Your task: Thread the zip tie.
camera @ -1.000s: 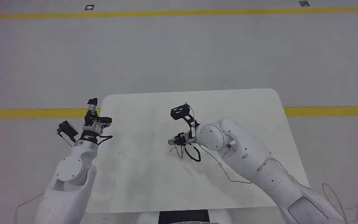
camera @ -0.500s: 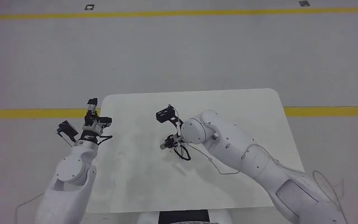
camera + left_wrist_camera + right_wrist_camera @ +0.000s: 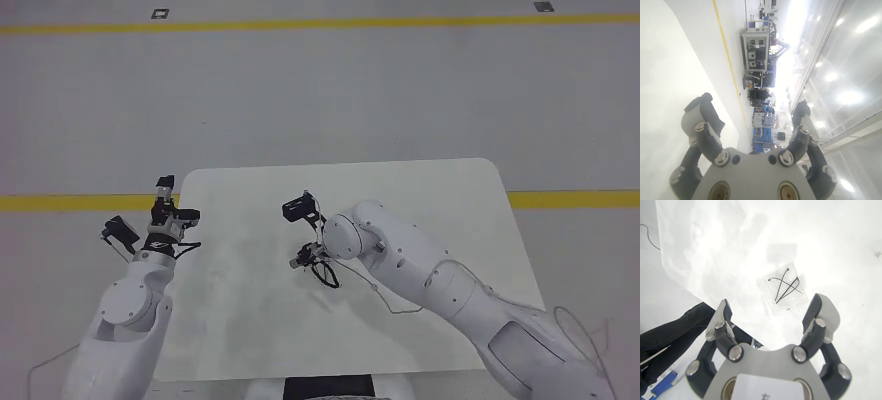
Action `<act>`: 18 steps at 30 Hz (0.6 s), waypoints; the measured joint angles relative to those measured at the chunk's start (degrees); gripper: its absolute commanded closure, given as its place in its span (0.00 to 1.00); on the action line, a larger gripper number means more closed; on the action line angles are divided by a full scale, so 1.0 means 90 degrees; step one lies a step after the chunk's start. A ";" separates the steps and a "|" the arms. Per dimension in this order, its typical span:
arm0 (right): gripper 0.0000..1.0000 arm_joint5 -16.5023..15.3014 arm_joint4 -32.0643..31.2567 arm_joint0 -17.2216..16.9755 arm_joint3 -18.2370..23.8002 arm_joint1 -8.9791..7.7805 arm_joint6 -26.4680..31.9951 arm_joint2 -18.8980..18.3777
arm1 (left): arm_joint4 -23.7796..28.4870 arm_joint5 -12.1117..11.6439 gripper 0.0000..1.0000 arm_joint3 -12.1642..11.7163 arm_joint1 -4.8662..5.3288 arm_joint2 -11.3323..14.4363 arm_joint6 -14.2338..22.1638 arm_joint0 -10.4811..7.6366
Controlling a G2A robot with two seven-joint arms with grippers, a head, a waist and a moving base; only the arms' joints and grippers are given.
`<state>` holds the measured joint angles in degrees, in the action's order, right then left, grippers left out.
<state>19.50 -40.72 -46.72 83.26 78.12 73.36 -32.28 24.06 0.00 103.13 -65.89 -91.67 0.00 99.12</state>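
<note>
Right gripper (image 3: 770,304) is hovering, jaws spread wide and empty, above the zip ties (image 3: 781,283), which are lying crossed at a clear pouch (image 3: 766,289) on the white counter (image 3: 753,237). The approach step is in hand (nothing is gripped yet). The next move is calling for a descent and a fine pinch on one thin black strand, each tie showing a small head. Left gripper (image 3: 753,102) is hanging open beside the counter's edge.
</note>
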 measured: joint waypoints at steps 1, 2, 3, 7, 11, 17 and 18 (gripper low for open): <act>0.00 -0.0002 -0.0011 -0.0035 -0.0079 0.0050 0.0029 -0.0058 | 0.0000 0.0000 0.00 0.0000 0.0000 0.0000 0.0000 0.0000; 0.00 -0.0003 -0.0060 -0.0061 -0.0146 0.0090 0.0054 -0.0103 | 0.0000 0.0000 0.00 0.0000 0.0000 0.0000 0.0000 0.0000; 0.00 -0.0003 -0.0176 -0.0097 -0.0220 0.0145 0.0082 -0.0168 | 0.0000 0.0000 0.00 0.0000 0.0000 0.0000 0.0000 0.0000; 0.00 -0.0003 -0.0321 -0.0140 -0.0261 0.0200 0.0081 -0.0253 | 0.0000 0.0000 0.00 0.0000 0.0000 0.0000 0.0000 0.0000; 0.00 -0.0003 -0.0311 -0.0137 -0.0258 0.0197 0.0080 -0.0248 | 0.0000 0.0000 0.00 0.0000 0.0000 0.0000 0.0000 0.0000; 0.00 -0.0006 -0.0408 -0.0212 -0.0287 0.0215 -0.0053 -0.0205 | 0.0000 0.0000 0.00 0.0000 0.0000 0.0000 0.0000 0.0000; 0.00 -0.0003 -0.0452 -0.0218 -0.0316 0.0235 -0.0057 -0.0207 | 0.0000 0.0000 0.00 0.0000 0.0000 0.0000 0.0000 0.0000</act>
<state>19.47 -44.78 -48.68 80.42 80.23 72.85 -34.14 24.06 0.00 103.13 -65.89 -91.67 0.00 99.12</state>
